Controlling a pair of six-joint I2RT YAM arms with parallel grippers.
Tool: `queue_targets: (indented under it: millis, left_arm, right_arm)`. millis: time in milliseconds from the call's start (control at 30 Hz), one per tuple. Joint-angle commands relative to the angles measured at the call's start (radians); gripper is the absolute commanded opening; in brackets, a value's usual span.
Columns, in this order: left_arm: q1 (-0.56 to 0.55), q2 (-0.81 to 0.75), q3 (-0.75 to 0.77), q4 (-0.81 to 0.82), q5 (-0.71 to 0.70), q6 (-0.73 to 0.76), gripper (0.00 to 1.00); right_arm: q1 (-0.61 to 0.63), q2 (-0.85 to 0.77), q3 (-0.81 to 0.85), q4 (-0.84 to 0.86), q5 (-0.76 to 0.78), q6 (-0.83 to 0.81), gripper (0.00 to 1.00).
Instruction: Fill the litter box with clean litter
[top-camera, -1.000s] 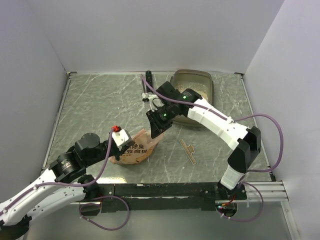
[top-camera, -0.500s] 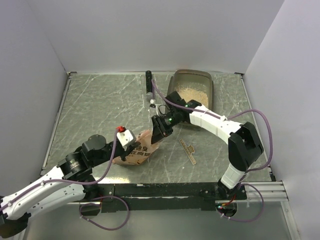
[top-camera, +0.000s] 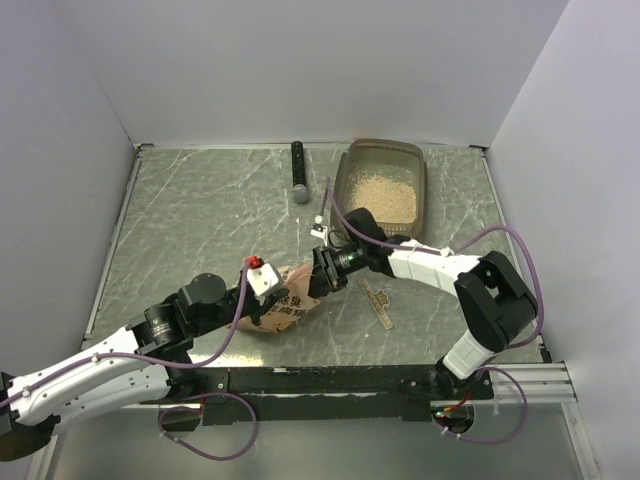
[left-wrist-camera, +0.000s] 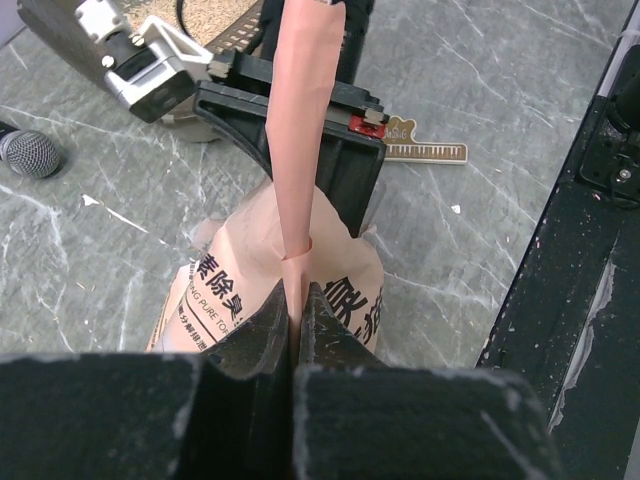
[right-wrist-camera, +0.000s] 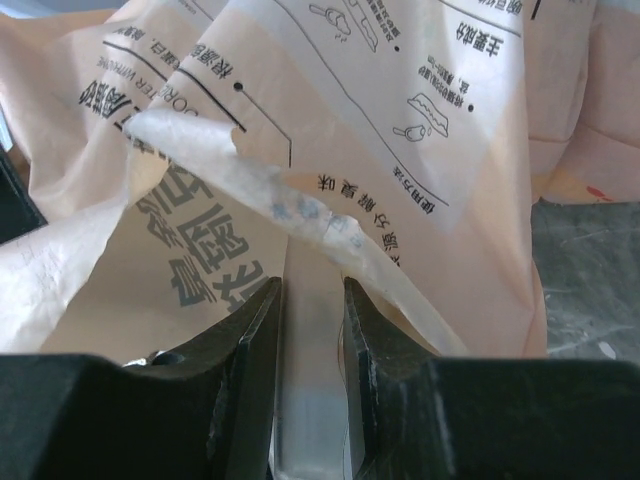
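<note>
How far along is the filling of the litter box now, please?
Done: clean litter lies in the litter box. In hand: the left gripper and right gripper both pinch the pouch, which sits on the table. Left: perhaps more pouring, otherwise just letting go.

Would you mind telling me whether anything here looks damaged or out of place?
The orange-pink pouch lies crumpled on the table, pinched by the left gripper and the right gripper; its torn edge is ragged.

Left tool (left-wrist-camera: 298, 300) at 6 o'clock, jaws pinched on orange-pink pouch (left-wrist-camera: 245, 270) edge; strip rises toward 12; black right arm (left-wrist-camera: 345, 150) behind; microphone (left-wrist-camera: 30, 152) at 9 on tabletop (left-wrist-camera: 480, 230); wooden ruler (left-wrist-camera: 428, 152) at 2.
</note>
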Motion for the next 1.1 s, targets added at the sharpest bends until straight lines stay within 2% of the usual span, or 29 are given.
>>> queue_targets:
  millis: [0, 300, 767, 1067]
  left_arm:
    - [-0.009, -0.008, -0.020, 0.050, -0.051, -0.016, 0.01]
    - [-0.013, -0.015, -0.036, 0.047, -0.073, -0.021, 0.01]
    - [-0.020, -0.024, -0.041, 0.050, -0.108, -0.027, 0.01]
    - [-0.023, -0.037, -0.044, 0.047, -0.140, -0.031, 0.01]
  right_arm:
    - [0.005, -0.085, -0.098, 0.234, -0.045, 0.124, 0.00]
    - [-0.036, -0.240, -0.236, 0.385, -0.079, 0.236, 0.00]
    - [-0.121, -0.462, -0.426, 0.490, -0.096, 0.378, 0.00]
    - [-0.164, -0.646, -0.512, 0.441, -0.010, 0.447, 0.00]
